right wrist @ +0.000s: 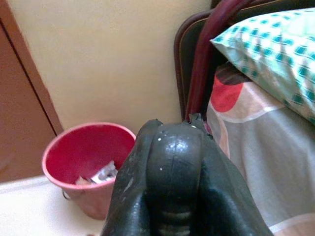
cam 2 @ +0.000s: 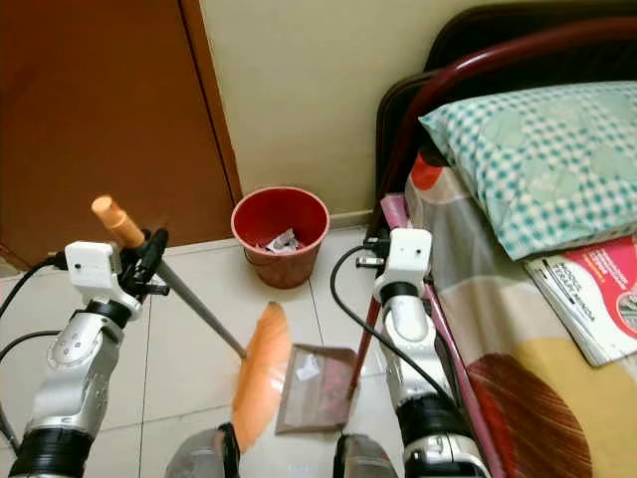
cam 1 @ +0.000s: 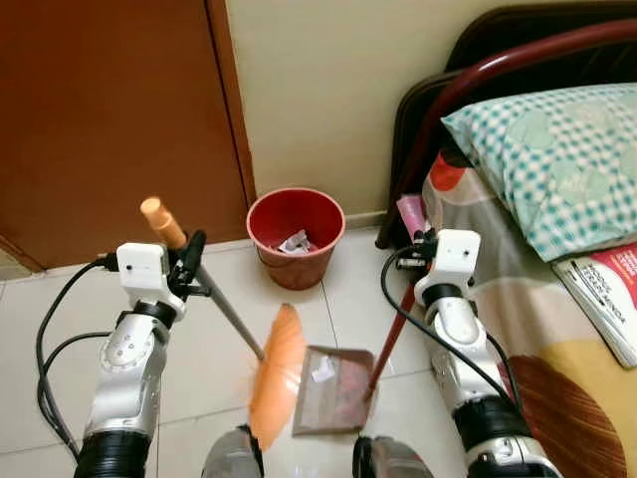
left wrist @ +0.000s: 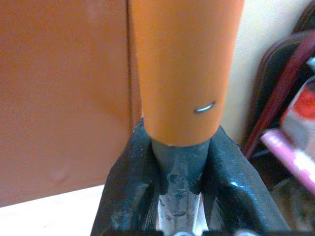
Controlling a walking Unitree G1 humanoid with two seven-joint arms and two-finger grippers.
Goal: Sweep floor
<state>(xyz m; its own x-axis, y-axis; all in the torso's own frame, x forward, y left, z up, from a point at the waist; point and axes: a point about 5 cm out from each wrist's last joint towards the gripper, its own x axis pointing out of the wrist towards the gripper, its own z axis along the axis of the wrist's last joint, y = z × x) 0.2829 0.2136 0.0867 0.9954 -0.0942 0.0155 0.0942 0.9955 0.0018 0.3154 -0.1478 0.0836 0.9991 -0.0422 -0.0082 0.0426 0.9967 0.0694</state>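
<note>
Left gripper (cam 1: pixel 189 261) clamps the raised broom (cam 1: pixel 276 376); right gripper (cam 1: pixel 423 247) clasps the dustpan (cam 1: pixel 333 390).

Book cover (cam 1: pixel 609 299) print, too small.

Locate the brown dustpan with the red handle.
In the left eye view the brown dustpan lies on the white tiled floor before the robot, between the orange broom head and the bed, nearer than the red bucket.
</note>
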